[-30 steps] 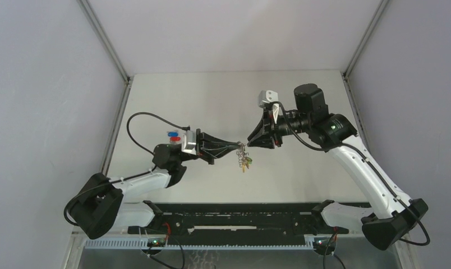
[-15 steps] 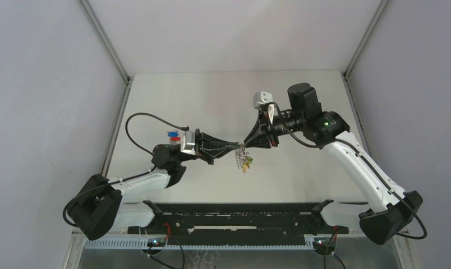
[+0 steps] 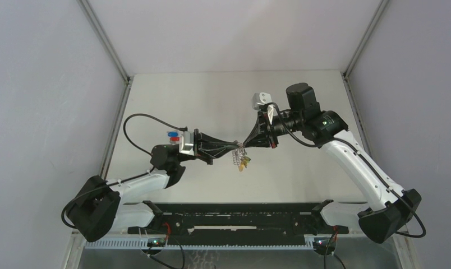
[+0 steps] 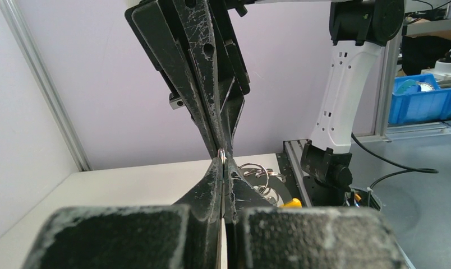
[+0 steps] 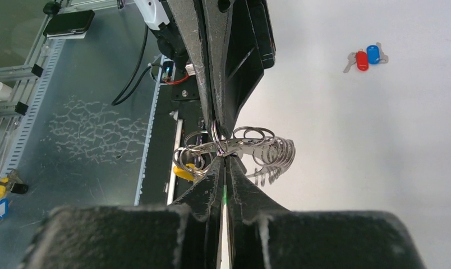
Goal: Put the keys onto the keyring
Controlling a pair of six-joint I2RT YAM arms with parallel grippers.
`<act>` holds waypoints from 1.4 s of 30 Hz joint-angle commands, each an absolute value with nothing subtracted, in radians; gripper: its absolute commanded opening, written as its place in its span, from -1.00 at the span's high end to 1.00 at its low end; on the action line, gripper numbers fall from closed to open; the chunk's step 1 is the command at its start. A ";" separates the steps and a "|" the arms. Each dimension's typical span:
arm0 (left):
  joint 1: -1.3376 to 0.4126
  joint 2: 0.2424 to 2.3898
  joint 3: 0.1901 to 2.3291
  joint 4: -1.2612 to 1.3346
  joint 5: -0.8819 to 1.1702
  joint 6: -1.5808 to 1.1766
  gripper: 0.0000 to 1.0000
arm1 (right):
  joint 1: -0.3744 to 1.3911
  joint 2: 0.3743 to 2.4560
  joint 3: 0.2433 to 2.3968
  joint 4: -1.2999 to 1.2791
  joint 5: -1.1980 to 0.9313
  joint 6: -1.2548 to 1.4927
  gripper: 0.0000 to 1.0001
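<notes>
The keyring point(image 3: 243, 159), silver chain and rings with a yellow strip, hangs in the air over the table's middle. My left gripper point(image 3: 238, 145) is shut, with one small ring point(image 4: 221, 154) pinched at its tips. My right gripper point(image 3: 247, 142) meets it tip to tip from the other side and is shut on the cluster of rings point(image 5: 241, 147). The yellow strip point(image 5: 183, 172) dangles below the rings. In the left wrist view more rings point(image 4: 258, 174) show just right of my left gripper point(image 4: 222, 161). The keys on the table are visible in the right wrist view.
A pair of blue- and red-headed keys point(image 5: 367, 57) lies on the white table point(image 3: 223, 101), just behind the left wrist point(image 3: 173, 135). The black rail point(image 3: 234, 216) with both arm bases runs along the near edge. Grey walls enclose the table.
My right gripper has shifted slightly left toward the left gripper's tips and closed on the rings. The left gripper has kept its hold and barely moved.
</notes>
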State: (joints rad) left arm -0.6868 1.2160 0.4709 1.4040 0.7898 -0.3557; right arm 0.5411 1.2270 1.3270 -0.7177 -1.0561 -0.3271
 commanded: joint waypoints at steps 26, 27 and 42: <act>-0.701 1.209 0.514 1.462 0.795 -0.339 1.00 | 0.572 1.248 1.374 -0.784 -0.899 -0.325 0.84; -0.701 1.215 0.513 1.462 0.791 -0.339 1.00 | 0.573 1.238 1.371 -0.788 -0.874 -0.328 0.81; -0.671 1.249 0.487 1.412 0.720 -0.348 0.99 | 0.578 0.968 1.171 -0.522 -0.585 -0.214 -0.63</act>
State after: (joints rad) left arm -0.6865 1.2690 0.4744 1.4036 0.7727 -0.3565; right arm 0.5728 1.0222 1.2354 -0.6712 -0.6266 -0.2653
